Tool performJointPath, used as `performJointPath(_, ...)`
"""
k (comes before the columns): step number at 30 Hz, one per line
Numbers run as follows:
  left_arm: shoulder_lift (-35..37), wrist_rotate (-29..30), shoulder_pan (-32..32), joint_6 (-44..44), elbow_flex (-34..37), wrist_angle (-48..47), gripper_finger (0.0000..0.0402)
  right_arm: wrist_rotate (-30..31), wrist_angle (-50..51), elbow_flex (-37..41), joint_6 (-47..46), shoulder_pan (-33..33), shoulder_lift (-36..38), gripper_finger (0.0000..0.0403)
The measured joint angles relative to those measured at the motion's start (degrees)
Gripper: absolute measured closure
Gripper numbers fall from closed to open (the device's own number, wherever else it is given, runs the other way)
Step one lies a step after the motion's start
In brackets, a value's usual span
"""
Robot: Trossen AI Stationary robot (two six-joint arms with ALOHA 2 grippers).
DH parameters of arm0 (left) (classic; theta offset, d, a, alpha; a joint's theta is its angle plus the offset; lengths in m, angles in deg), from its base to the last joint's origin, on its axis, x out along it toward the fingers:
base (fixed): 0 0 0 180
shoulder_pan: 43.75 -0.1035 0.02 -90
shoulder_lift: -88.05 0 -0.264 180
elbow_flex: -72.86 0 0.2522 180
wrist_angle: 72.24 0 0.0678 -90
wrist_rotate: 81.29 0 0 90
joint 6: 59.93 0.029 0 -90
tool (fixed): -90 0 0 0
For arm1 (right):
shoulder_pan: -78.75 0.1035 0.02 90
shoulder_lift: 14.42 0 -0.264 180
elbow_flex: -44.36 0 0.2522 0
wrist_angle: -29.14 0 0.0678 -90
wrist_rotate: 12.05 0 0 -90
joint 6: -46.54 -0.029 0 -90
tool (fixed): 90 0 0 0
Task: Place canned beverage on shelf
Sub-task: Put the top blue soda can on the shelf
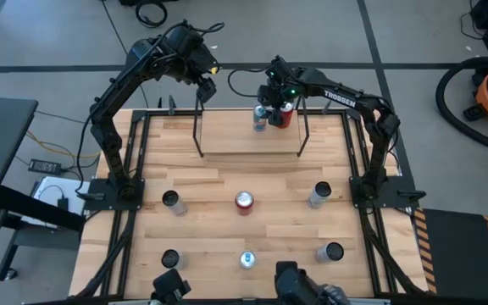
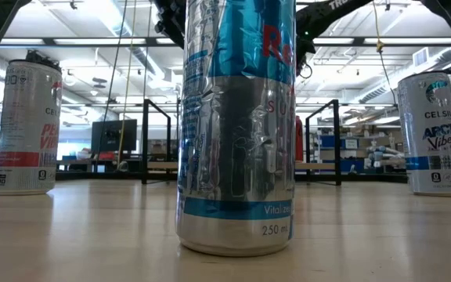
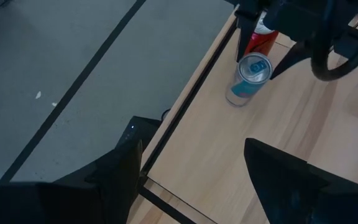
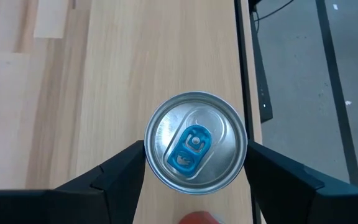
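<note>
The shelf stands at the table's far middle, a pale board between two black wire frames. A silver-and-blue can stands upright on the board's far edge, its blue tab up in the right wrist view. A red can stands just right of it on the board. My right gripper is above the silver-and-blue can and shut on it. My left gripper is open and empty, up above the shelf's far left corner; its fingers stand wide apart in its wrist view. My right gripper pinches the silver-and-blue can between its two fingers, one on each side of the can's wall just below the top rim. The fingers come from above, pointing down. The can is upright, its base on the shelf board.
Several more cans stand on the tabletop nearer the front, among them a red one, grey ones and a blue-topped one that fills the low view. The shelf's wire frames rise beside the board.
</note>
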Motion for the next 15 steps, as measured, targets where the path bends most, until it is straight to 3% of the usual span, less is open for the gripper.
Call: performJointPath(15, 0.0, 0.0, 0.0, 0.0, 0.0, 0.0, 0.0115, 0.9, -0.8, 0.0, -1.5, -2.1, 0.0, 0.0123)
